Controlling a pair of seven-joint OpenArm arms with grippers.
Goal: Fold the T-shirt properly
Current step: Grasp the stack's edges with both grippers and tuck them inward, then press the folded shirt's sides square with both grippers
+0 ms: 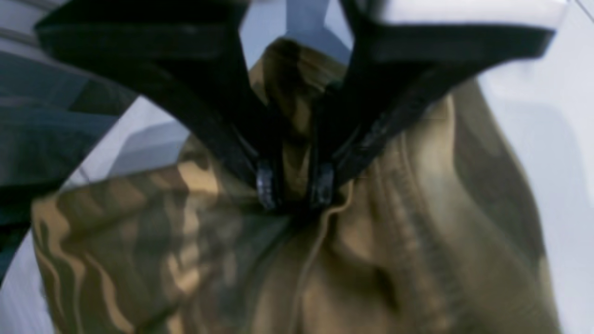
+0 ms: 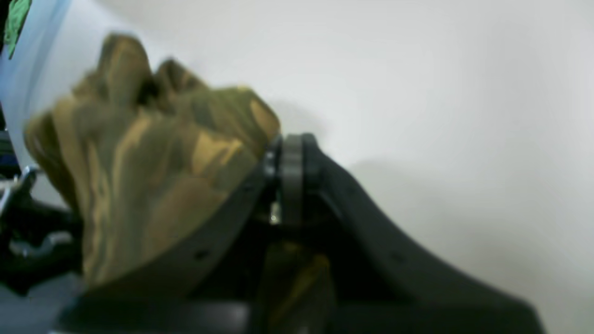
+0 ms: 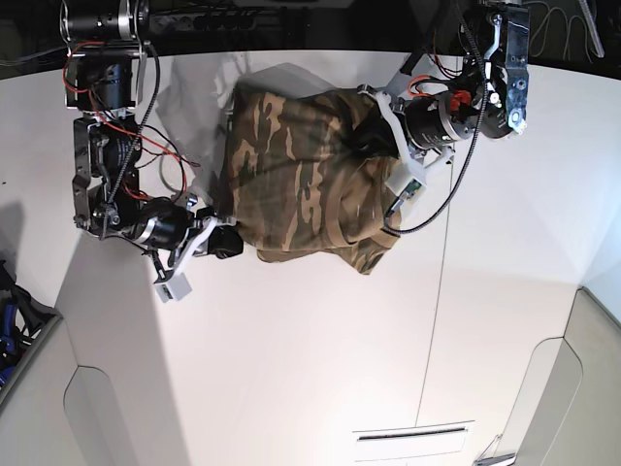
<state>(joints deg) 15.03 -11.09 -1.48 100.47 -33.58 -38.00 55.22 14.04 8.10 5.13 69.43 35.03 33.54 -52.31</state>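
Item: the T-shirt (image 3: 296, 184), camouflage, held up over the white table (image 3: 320, 369) between both arms, the left gripper (image 1: 295, 188) nipped shut on a ridge of cloth and the right gripper (image 2: 278, 171) pinching the opposite edge, apparently so the pair can carry one fold across together.

Base cam looks straight down on the whole tabletop (image 3: 291, 369) from way up. Both wrist cams ride close behind their claws, and all three views share the T-shirt (image 3: 291, 184).
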